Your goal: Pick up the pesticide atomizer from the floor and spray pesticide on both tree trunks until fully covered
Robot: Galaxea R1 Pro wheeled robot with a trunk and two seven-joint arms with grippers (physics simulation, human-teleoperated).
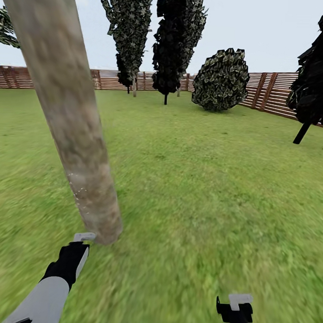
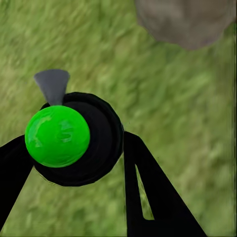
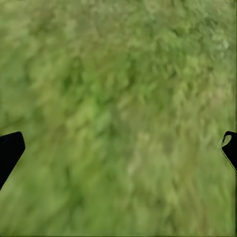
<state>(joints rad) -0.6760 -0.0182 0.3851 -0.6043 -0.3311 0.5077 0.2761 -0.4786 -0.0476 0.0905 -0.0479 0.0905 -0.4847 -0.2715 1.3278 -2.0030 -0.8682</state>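
One tree's thick mottled beige-grey trunk [image 1: 74, 130] rises slanting from the grass floor [image 1: 202, 205] at the left; its crown is out of frame. A few pale specks dot the bark low down. My left gripper [image 1: 82, 238] hangs just in front of the trunk's base. The left wrist view shows it [image 2: 79, 163] shut on the pesticide atomizer [image 2: 59, 136], seen as a black round body with a glossy green ball and a grey nozzle, and the trunk foot [image 2: 187, 19] close beyond. My right gripper [image 1: 238, 304] is open over bare grass, its fingers wide apart [image 3: 118, 153].
A brown slat fence [image 1: 275, 93] rings the lawn at the back. Two narrow dark-foliaged trees [image 1: 177, 41] and a round bush [image 1: 221, 80] stand in front of it. Another dark tree [image 1: 313, 78] stands at the right. Open grass stretches between them and me.
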